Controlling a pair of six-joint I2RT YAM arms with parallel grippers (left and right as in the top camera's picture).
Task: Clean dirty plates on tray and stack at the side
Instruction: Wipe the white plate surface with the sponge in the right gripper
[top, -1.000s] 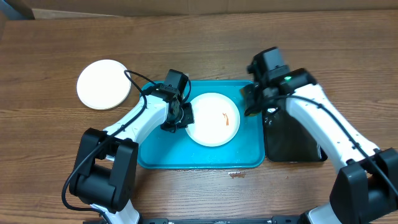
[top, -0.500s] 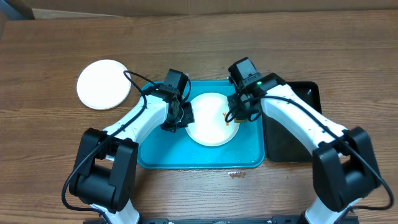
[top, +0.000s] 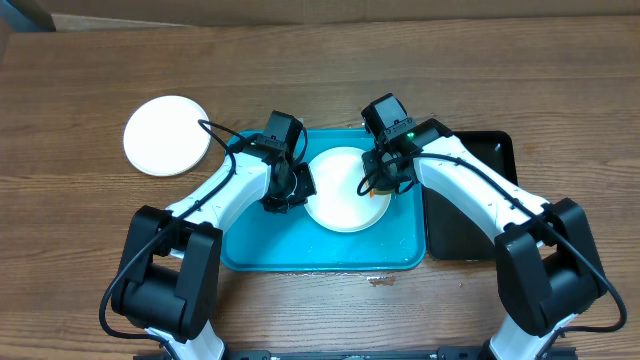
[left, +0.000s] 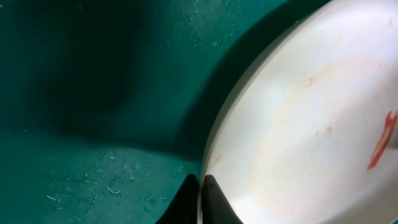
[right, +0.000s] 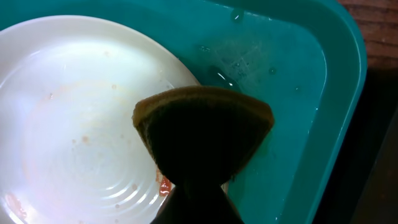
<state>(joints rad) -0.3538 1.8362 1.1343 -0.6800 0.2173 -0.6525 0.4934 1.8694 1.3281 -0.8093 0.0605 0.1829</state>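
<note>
While one white plate (top: 167, 135) sits far left on the table (top: 80, 250), the left gripper (top: 295, 190) is pinched onto the left rim of the dirty plate (top: 335, 205) in the blue tray (top: 260, 245). The right gripper (top: 378, 183) is clamped on a brown sponge (right: 202, 124) over the plate's right edge, by the red smear (left: 380, 143). A black tray (top: 480, 230) sits just right of the blue one.

Left arm comes in from lower left, elbow bent, left gripper (top: 293, 190) low, jaws pinched almost together on plate (left: 311, 124) rim. Right arm bends in from lower right, right gripper (top: 379, 184) pointing down, clamped on brown sponge (right: 202, 124).
</note>
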